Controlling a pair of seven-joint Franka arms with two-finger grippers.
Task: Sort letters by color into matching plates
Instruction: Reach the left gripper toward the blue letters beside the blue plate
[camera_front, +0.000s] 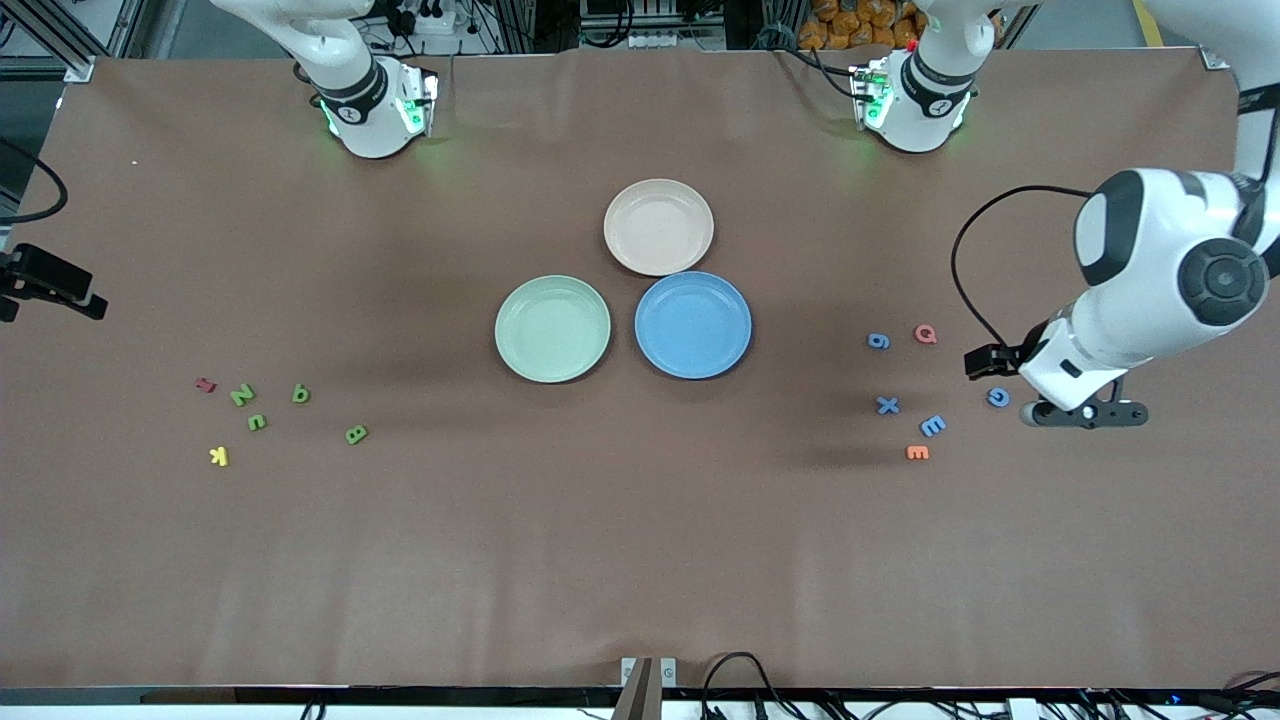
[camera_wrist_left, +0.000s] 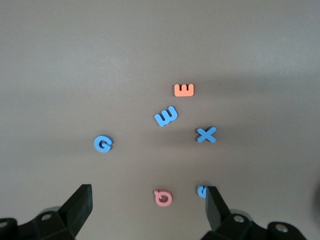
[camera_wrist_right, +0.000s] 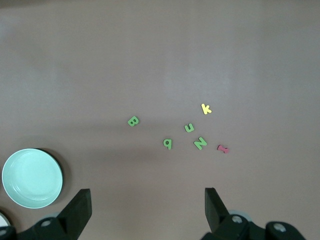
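Nothing is sorted yet: the green plate (camera_front: 552, 328) and blue plate (camera_front: 693, 324) at frame centre hold nothing. Green letters (camera_front: 300, 394) lie at lower left and blue letters (camera_front: 932, 426) at right, all on the surface. The left gripper (camera_front: 1085, 412) hangs over the blue G (camera_front: 998, 397) with jaws spread, so next it must drop and pinch; the right gripper (camera_wrist_right: 147, 212) waits, jaws spread too.

A brown cloth (camera_front: 640, 560) is covering the whole table and is showing soft creases near the top edge. Aluminium frame bars (camera_front: 60, 40) are standing at one upper corner. Black cables (camera_front: 740, 675) are hanging along the lower table edge (some are curling upward). A pile of orange things (camera_front: 855, 22) is lying above the table's top edge. The light is falling evenly, giving faint shadows.
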